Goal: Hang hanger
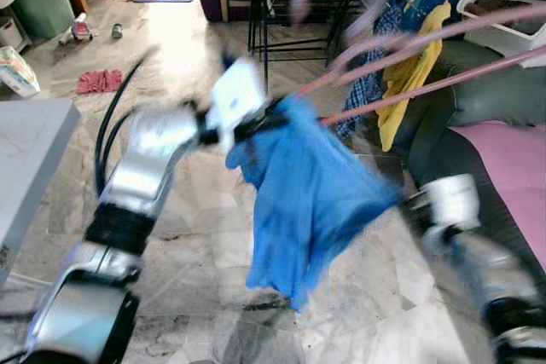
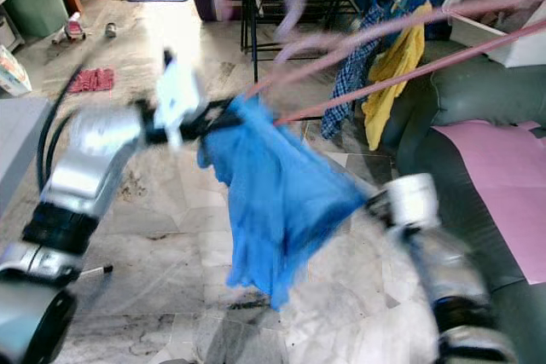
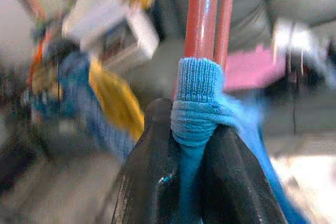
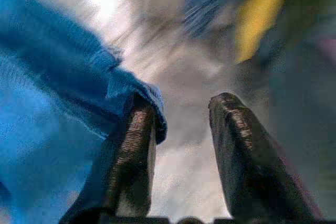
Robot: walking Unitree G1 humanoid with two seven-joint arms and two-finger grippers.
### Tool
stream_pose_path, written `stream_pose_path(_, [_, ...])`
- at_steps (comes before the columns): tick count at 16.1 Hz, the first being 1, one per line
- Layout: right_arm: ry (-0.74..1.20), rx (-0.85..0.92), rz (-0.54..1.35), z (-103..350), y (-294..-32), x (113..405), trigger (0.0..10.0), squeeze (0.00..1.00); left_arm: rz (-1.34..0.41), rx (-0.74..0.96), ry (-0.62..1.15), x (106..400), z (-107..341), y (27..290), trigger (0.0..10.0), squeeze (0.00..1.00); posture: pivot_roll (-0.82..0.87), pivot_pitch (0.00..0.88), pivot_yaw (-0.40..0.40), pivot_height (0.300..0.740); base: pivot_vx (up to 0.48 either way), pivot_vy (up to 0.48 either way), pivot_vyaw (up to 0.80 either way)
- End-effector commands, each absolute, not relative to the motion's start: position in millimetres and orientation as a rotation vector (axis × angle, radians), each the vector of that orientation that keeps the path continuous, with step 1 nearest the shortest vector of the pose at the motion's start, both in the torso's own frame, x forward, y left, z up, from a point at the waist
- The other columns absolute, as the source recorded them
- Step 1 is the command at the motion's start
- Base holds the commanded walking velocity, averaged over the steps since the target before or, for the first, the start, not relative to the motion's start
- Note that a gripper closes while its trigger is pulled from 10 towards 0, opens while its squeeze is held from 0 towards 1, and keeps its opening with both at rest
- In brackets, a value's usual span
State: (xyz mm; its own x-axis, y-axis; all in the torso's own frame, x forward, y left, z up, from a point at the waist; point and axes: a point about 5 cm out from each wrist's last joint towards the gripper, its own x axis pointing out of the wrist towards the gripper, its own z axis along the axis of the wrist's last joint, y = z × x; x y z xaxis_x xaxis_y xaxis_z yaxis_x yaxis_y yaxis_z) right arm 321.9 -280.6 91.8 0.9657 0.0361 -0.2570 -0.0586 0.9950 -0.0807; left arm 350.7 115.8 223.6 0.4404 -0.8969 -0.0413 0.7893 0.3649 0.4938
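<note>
Left gripper (image 3: 191, 145) pinching blue garment (image 1: 307, 202) neck against pink hanger (image 3: 202, 19) — carrying; right gripper (image 4: 181, 145) parted, cloth draped over one finger.

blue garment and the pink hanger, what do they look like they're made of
Blue garment: soft knit fabric, matte; ribbed weave shows where the left gripper pinches it. Pink hanger: smooth, slightly glossy rods with a highlight along them, probably plastic or coated metal.

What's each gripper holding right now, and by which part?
The left gripper is shut on the blue garment's collar, where the pink hanger comes out. The right gripper is open, one finger against the garment's edge, gripping nothing.
</note>
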Motion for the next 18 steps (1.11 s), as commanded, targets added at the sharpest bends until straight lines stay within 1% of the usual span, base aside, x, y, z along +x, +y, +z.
stream_pose_path(1, [0.168, -0.075, -0.040, 112, -293, 327, 0.0, 0.00, -1.031, 0.482, -0.252, 354, 222, 130, 0.0, 0.00, 0.04, 0.068, -0.063, 0.740, 0.000, 0.000, 0.00])
stream_pose_path(2, [0.113, -0.064, -0.095, 126, -301, 331, 0.0, 0.00, -1.002, 0.473, -0.209, 356, 211, 140, 0.0, 0.00, 0.04, 0.069, -0.062, 0.740, 0.000, 0.000, 0.00])
stream_pose_path(3, [0.023, -0.057, -0.169, 149, -309, 338, 0.0, 0.00, -0.959, 0.442, -0.152, 356, 196, 151, 0.0, 0.00, 0.04, 0.068, -0.063, 0.740, 0.000, 0.000, 0.00])
stream_pose_path(5, [-0.034, -0.052, -0.198, 163, -311, 342, 0.0, 0.00, -0.939, 0.432, -0.124, 356, 188, 156, 0.0, 0.00, 0.04, 0.067, -0.067, 0.740, 0.000, 0.000, 0.00])
stream_pose_path(7, [-0.101, -0.046, -0.223, 184, -311, 350, 0.0, 0.00, -0.936, 0.448, -0.064, 353, 170, 165, 0.0, 0.00, 0.04, 0.067, -0.072, 0.740, 0.000, 0.000, 0.00])
stream_pose_path(9, [-0.119, -0.045, -0.222, 191, -310, 353, 0.0, 0.00, -0.943, 0.449, -0.049, 351, 164, 167, 0.0, 0.00, 0.04, 0.066, -0.075, 0.740, 0.000, 0.000, 0.00])
stream_pose_path(12, [-0.170, -0.042, -0.230, 209, -308, 361, 0.0, 0.00, -0.969, 0.494, 0.024, 344, 143, 173, 0.0, 0.00, 0.04, 0.065, -0.081, 0.740, 0.000, 0.000, 0.00])
stream_pose_path(15, [-0.165, -0.033, -0.224, 211, -306, 363, 0.0, 0.00, -0.998, 0.541, 0.066, 339, 129, 174, 0.0, 0.00, 0.03, 0.063, -0.084, 0.740, 0.000, 0.000, 0.00])
stream_pose_path(16, [-0.165, -0.034, -0.216, 211, -305, 364, 0.0, 0.00, -1.008, 0.585, 0.097, 338, 123, 175, 0.0, 0.00, 0.03, 0.063, -0.084, 0.740, 0.000, 0.000, 0.00])
stream_pose_path(18, [-0.154, -0.031, -0.206, 209, -302, 365, 0.0, 0.00, -0.971, 0.597, 0.134, 340, 118, 176, 0.0, 0.00, 0.03, 0.063, -0.084, 0.740, 0.000, 0.000, 0.00])
